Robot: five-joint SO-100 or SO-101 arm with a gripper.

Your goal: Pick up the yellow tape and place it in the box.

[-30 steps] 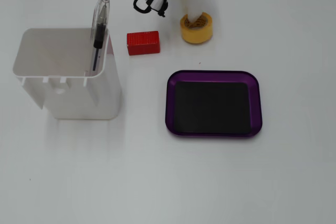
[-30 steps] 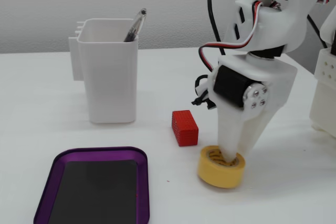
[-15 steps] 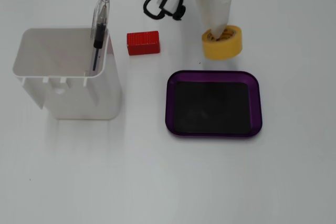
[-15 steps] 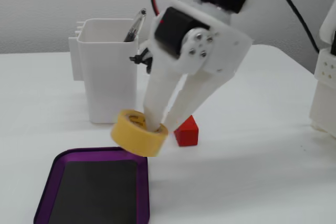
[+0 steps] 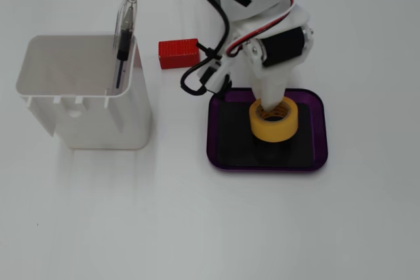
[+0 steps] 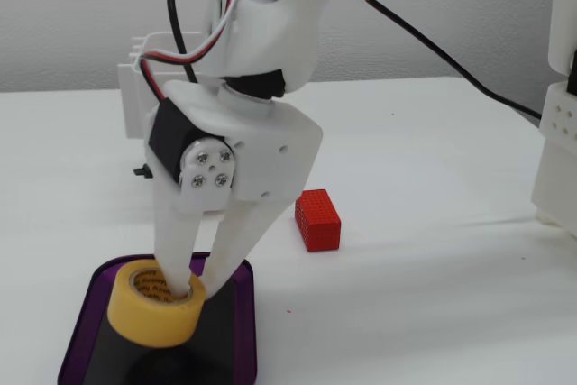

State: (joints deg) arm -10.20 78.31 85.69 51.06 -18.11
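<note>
While the box [image 5: 319, 137] lies beneath it, I see the gripper [image 6: 196, 284] pinching the yellow tape's [image 5: 273, 121] wall, one finger inside the core; the roll seems to sit over the box's mat. Placing step: next I should release and lift clear.

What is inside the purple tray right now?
The purple tray holds a black mat and the yellow tape roll, gripped by the fingers. Whether the roll touches the mat is unclear.
</note>
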